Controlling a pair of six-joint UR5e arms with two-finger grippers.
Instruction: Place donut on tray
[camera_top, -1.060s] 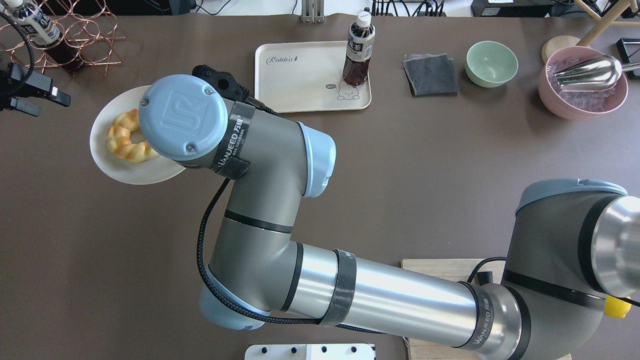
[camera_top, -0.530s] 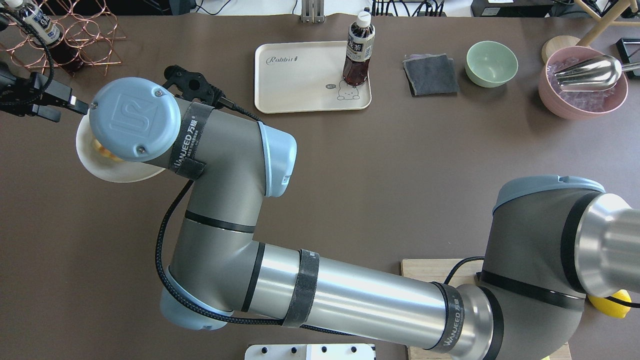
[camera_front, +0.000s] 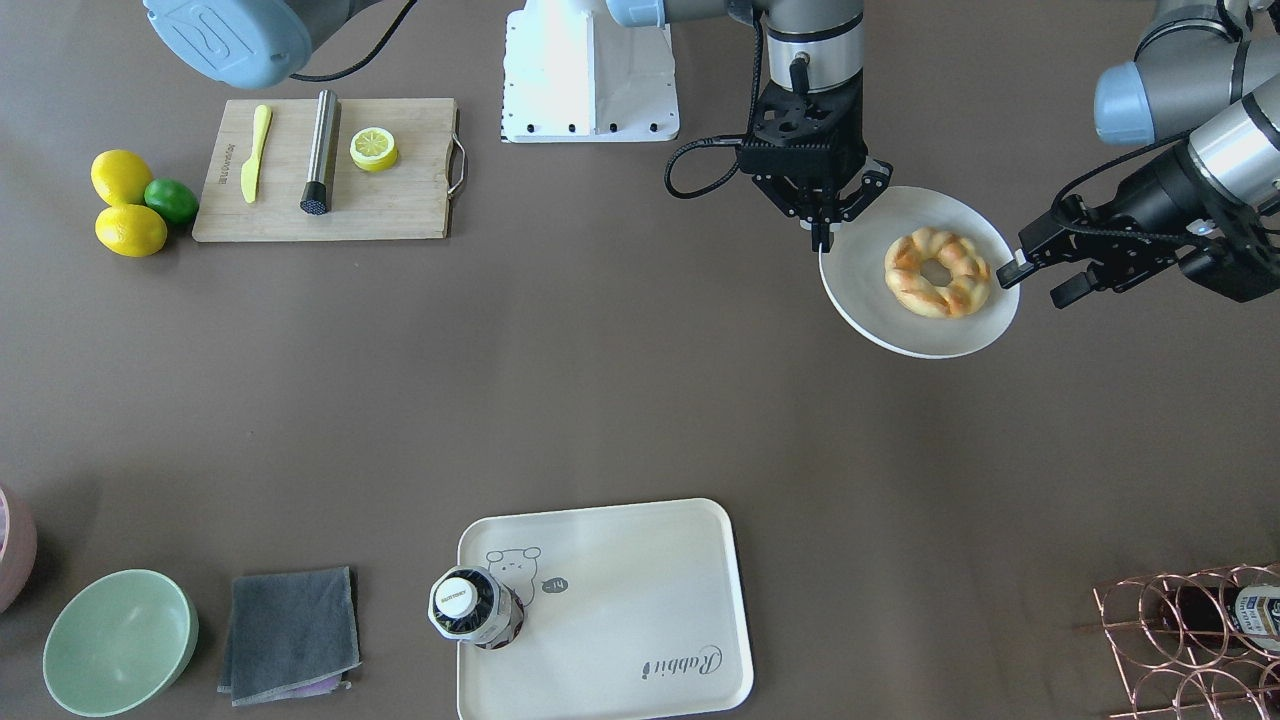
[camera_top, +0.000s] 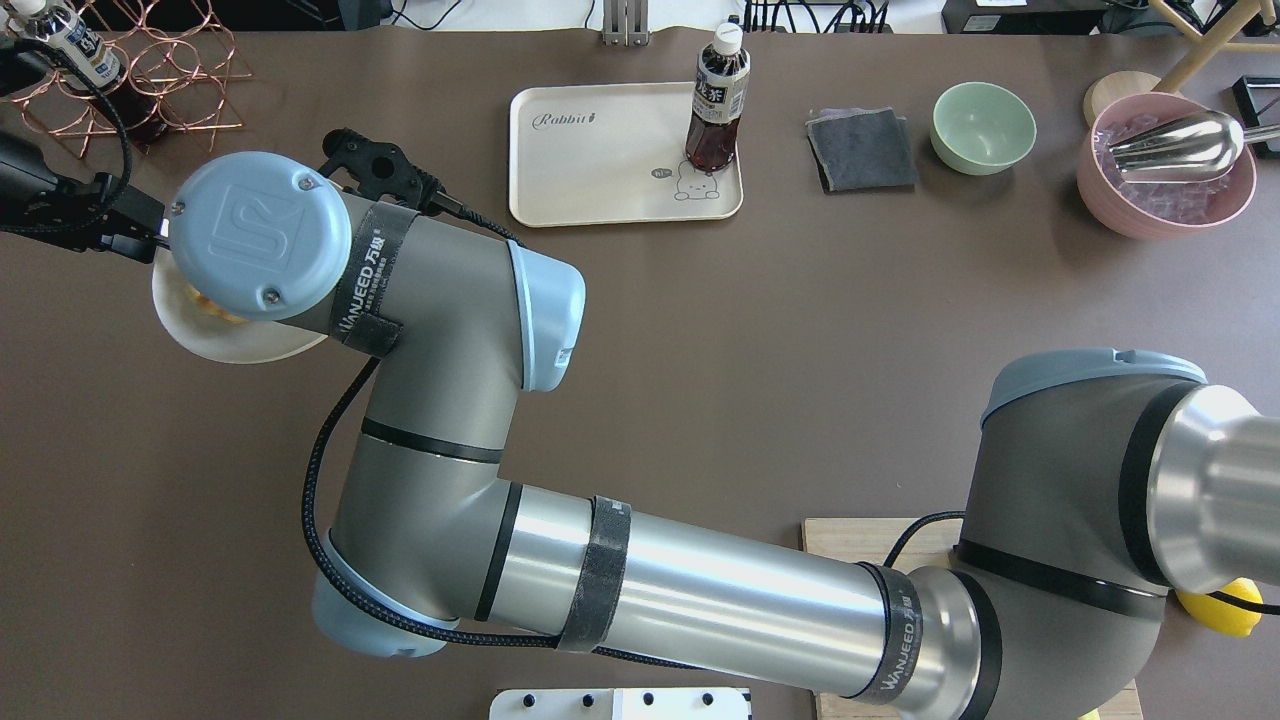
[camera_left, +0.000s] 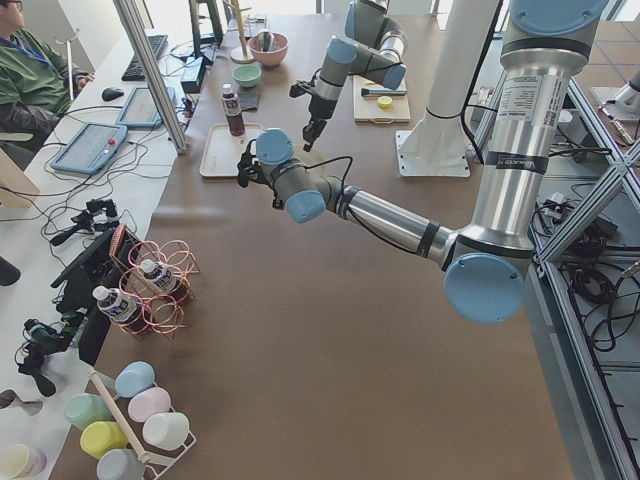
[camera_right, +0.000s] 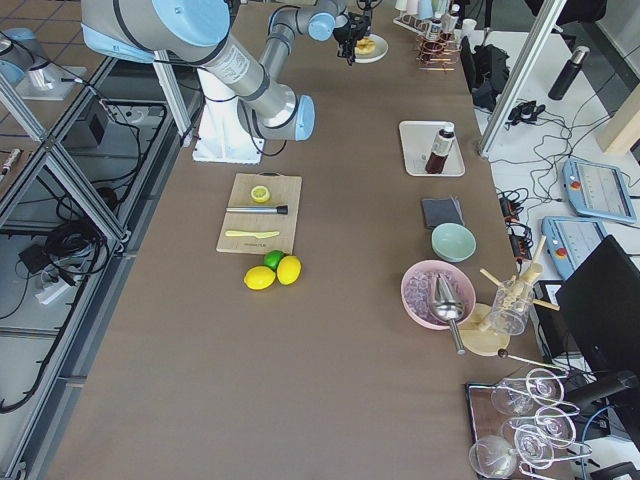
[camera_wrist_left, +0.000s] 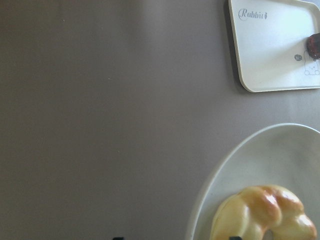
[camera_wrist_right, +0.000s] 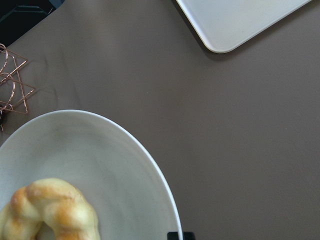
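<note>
Jaws first: right gripper (camera_front: 822, 238) has them pressed together on the right-hand rim of the plate (camera_front: 870, 310). It looks like a pinch on the rim itself. Left gripper (camera_front: 1035, 282) has them spread. One finger (camera_front: 1012, 271) is at the rim on the plate's other side, touching or nearly so, and the other sits outside it. Left wrist view agrees: two dark tips apart at the bottom edge, with the rim running up between them.

Donut (camera_front: 962, 292) lies flat on the plate, roughly centred. Neither gripper touches it. From overhead it's almost fully hidden under the right wrist, with only a sliver showing.

Right arm reaches across into the left half of the table (camera_front: 600, 380). Left arm comes in from the side. Can't tell whether the plate is lifted or resting.

Tray (camera_front: 640, 590) is on the operators' side, well apart from the plate. Bottle (camera_front: 470, 605) stands upright on it, at the corner with the bear drawing.

Other stuff:
- Board (camera_front: 400, 200) near the robot base carries a lemon half (camera_front: 373, 148), a yellow knife (camera_front: 256, 150) and a metal cylinder (camera_front: 321, 150).
- Two lemons (camera_front: 125, 205) and a lime (camera_front: 172, 200) are just beside the board.
- Green bowl (camera_front: 115, 640) and grey cloth (camera_front: 290, 630) are beside the tray.
- Copper wire rack (camera_front: 1180, 630) is in the corner.
</note>
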